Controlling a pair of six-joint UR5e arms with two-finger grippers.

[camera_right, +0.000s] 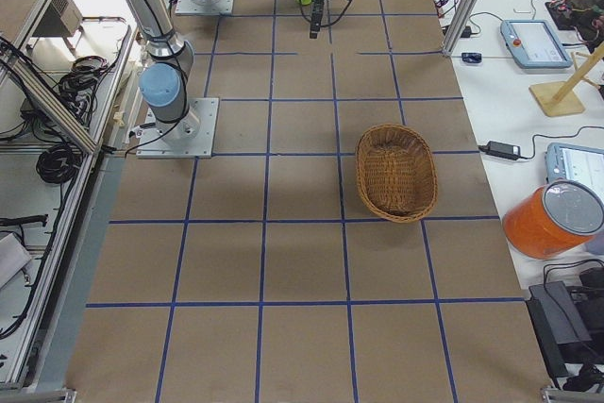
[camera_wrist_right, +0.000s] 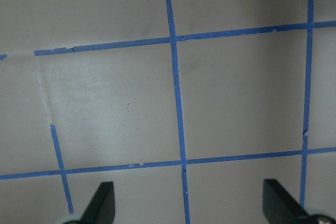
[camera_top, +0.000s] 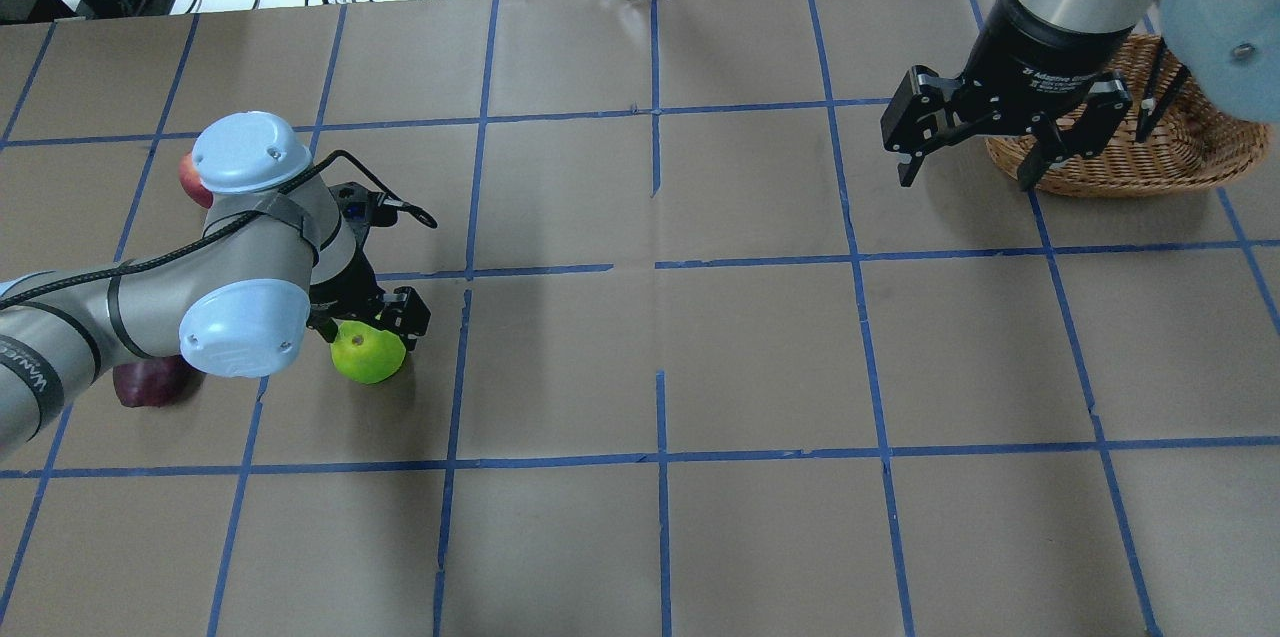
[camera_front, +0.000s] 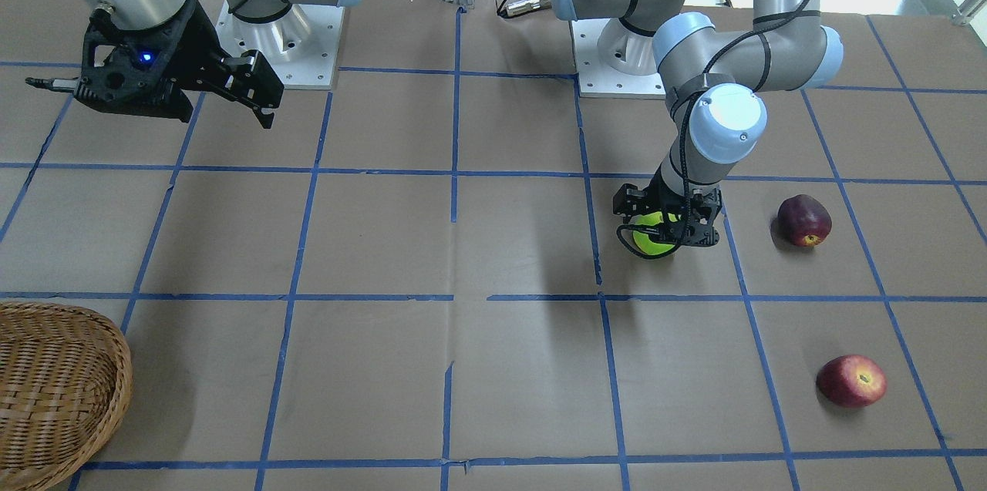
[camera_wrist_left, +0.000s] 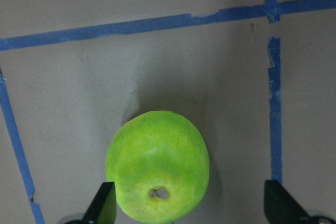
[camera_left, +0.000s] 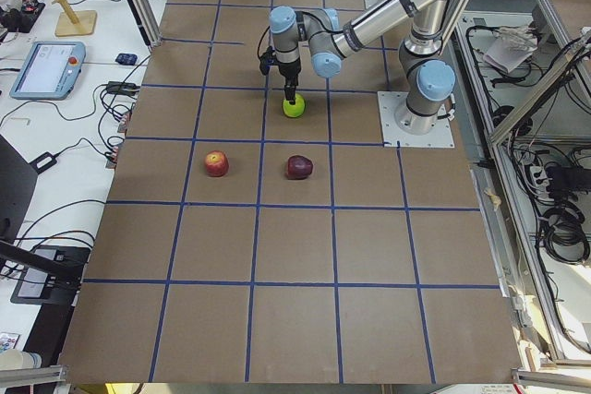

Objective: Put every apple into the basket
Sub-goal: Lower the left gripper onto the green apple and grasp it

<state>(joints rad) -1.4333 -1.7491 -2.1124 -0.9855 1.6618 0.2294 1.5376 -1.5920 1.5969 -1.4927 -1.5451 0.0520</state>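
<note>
Holdings, as they stand:

1. My left pincer (camera_wrist_left: pixel 191 208): open, held low above the tabletop (camera_front: pixel 385 244), jaws straddling the green apple (camera_wrist_left: pixel 157 166). One finger sits right at the apple's side. The other stands clear of it, with bare paper between. Not closed on the fruit.

2. Green apple: resting on the tabletop inside one taped square, on my left half. A dimpled end is turned up toward my wrist camera. Outside the basket.

3. Maroon apple (camera_front: pixel 803 220): on the tabletop in the square next to the green one, further out to my left. Apart from my pincer. From overhead my left arm partly hides it. Outside the basket.

4. Red apple (camera_front: pixel 851 381): on the tabletop, further from my base than the maroon one, apart from both other apples. Yellow blush around the stem end. Outside the basket.

5. Basket (camera_front: pixel 108 398): woven wicker, oval, at the far edge of the tabletop on my right side, well apart from all three apples. No apple shows inside it.

6. My right pincer (camera_top: pixel 965 172): jaws spread wide, gripping nothing, held up above the tabletop and pointing down at taped paper. Overhead, it overlaps the basket's near rim.

7. Tabletop: brown paper, gridded with blue tape.
</note>
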